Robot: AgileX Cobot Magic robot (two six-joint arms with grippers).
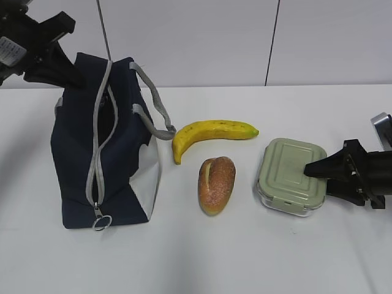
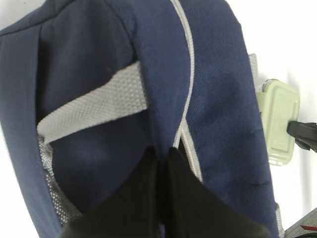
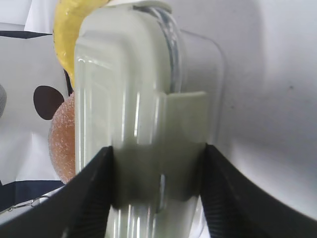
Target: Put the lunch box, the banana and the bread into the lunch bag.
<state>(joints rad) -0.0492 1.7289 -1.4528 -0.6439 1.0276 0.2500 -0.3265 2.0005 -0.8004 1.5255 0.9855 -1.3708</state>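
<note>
Standing at the left of the exterior frame, the lunch bag (image 1: 107, 147) rises tall on the white table (image 1: 245, 257), navy fabric with a white lower side panel, its grey zipper (image 1: 98, 153) running from the top down to a ring pull (image 1: 101, 222) near the base; the zipper is parted in its upper stretch, showing a dark slit. Grey strap handles (image 1: 153, 101) loop off its upper right side. At the upper left of that frame the left gripper (image 1: 67, 70) sits against the bag's top corner; in the left wrist view its black fingers (image 2: 143, 193) lie pressed together, with a fold of navy fabric beside the zipper seeming to be caught between them. Just right of the bag, toward the middle of the frame, the banana (image 1: 208, 135) lies curved with its greenish tip pointing right, and directly below it the bread (image 1: 217, 184) rests lengthwise, slash upward, close to the banana but not touching it. Right of the bread, apart from it, sits the lunch box (image 1: 289, 174) with its sage-green lid. The right gripper (image 1: 315, 177) reaches in from the right edge, and the right wrist view shows its two fingers (image 3: 89, 198) gripping the box's near edge between them.
</note>
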